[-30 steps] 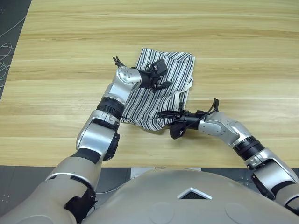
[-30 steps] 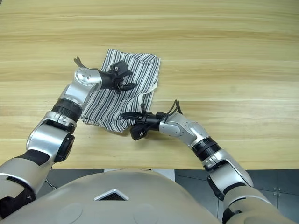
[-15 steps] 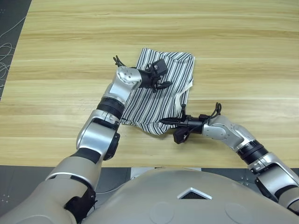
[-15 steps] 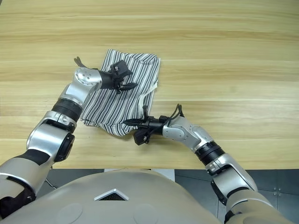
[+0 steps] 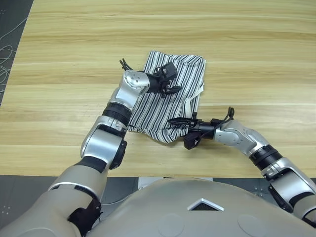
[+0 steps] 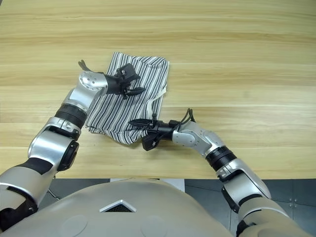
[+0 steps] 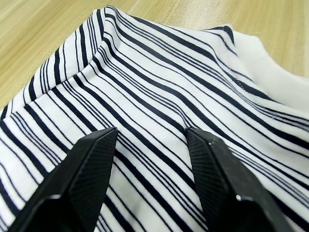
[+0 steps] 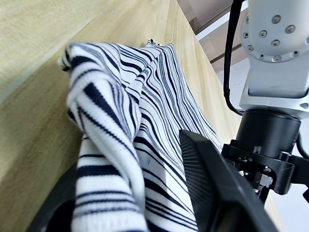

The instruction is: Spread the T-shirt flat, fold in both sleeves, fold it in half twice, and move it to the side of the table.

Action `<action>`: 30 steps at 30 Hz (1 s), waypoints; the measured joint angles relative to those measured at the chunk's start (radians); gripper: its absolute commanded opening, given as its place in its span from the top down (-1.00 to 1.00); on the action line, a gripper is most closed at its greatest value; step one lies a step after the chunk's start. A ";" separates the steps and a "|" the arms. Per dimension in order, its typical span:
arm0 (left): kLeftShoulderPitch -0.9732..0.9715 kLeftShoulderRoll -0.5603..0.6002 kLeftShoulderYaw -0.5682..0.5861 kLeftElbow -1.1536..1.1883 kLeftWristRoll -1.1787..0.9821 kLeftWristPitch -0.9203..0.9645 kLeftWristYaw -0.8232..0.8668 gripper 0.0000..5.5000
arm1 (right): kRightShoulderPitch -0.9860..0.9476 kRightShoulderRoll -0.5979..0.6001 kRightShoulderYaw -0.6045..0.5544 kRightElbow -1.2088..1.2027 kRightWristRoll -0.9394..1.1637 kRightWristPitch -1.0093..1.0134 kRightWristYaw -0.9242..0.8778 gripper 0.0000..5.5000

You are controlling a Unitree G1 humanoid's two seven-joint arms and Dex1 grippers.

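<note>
A: T-shirt [image 5: 185, 74] where?
B: middle of table [image 5: 247, 49], long axis running away from robot; left hand [image 5: 170, 90] spread wide on its middle, right hand [image 5: 177, 124] pinches the near hem, so it's nearer for the fold

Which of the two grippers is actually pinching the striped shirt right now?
The right gripper, at the T-shirt's near edge, with a bunch of fabric clamped between its fingers. The left gripper sits open on the shirt's middle, fingers apart.

Soft, matt knit cloth on the T-shirt [image 7: 159, 82] under the left hand [image 7: 150, 135]; matt black ridged plastic on that hand; smooth, satin-finished wood on the bench [image 5: 148, 29].
</note>
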State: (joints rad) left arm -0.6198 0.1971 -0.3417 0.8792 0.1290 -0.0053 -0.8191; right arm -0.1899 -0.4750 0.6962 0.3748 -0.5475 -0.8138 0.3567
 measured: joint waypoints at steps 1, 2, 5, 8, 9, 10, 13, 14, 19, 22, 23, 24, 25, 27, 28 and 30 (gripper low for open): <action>0.000 0.000 0.000 0.000 0.000 0.000 0.000 0.02 | -0.004 -0.002 0.000 0.019 0.002 -0.033 -0.007 0.02; 0.000 0.000 0.000 0.000 0.000 0.000 0.000 0.02 | -0.008 -0.003 0.000 0.033 0.004 -0.054 -0.012 -0.03; 0.000 0.000 0.000 0.000 0.000 0.000 0.000 0.02 | -0.022 -0.005 0.001 0.084 0.010 -0.122 -0.036 -0.18; 0.000 0.000 0.000 0.000 0.000 0.000 0.000 0.02 | -0.038 -0.005 0.003 0.121 0.010 -0.165 -0.059 -0.22; 0.000 0.000 0.000 0.000 0.000 0.000 0.000 0.02 | -0.041 -0.005 0.006 0.133 0.009 -0.175 -0.072 -0.22; 0.000 0.000 0.000 0.000 0.000 0.000 0.000 0.02 | -0.045 -0.004 0.009 0.144 0.008 -0.185 -0.082 -0.22; 0.000 0.000 0.000 0.001 0.000 0.000 0.000 0.02 | -0.058 -0.004 0.017 0.163 0.000 -0.202 -0.097 -0.22; -0.001 0.000 0.000 0.001 0.000 0.000 0.000 0.02 | -0.061 -0.004 0.021 0.169 -0.003 -0.207 -0.105 -0.16; -0.002 0.000 0.000 0.003 0.000 0.000 0.000 0.02 | -0.069 -0.003 0.039 0.188 -0.039 -0.220 -0.132 0.25; -0.003 0.000 0.000 0.004 0.000 0.000 0.000 0.02 | -0.070 -0.003 0.052 0.196 -0.059 -0.222 -0.145 0.49; -0.003 0.000 0.000 0.004 0.000 0.000 -0.001 0.02 | -0.070 -0.003 0.054 0.199 -0.062 -0.222 -0.150 0.56; -0.003 0.000 0.000 0.004 0.000 0.000 -0.001 0.02 | -0.073 -0.003 0.055 0.199 -0.061 -0.224 -0.150 0.59; -0.004 0.000 0.000 0.005 0.000 0.000 0.000 0.02 | -0.075 -0.003 0.056 0.199 -0.061 -0.225 -0.150 0.62; -0.004 0.000 0.000 0.005 0.000 0.000 -0.001 0.02 | -0.080 -0.003 0.056 0.199 -0.061 -0.229 -0.150 0.71; -0.004 0.001 0.000 0.005 0.000 0.000 -0.001 0.02 | -0.083 -0.003 0.056 0.199 -0.061 -0.231 -0.150 0.74; -0.004 0.001 0.000 0.005 0.000 0.000 -0.001 0.02 | -0.086 -0.004 0.056 0.196 -0.060 -0.232 -0.150 0.81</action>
State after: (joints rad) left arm -0.6236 0.1981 -0.3415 0.8843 0.1290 -0.0052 -0.8198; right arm -0.2761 -0.4785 0.7517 0.5712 -0.6071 -1.0455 0.2062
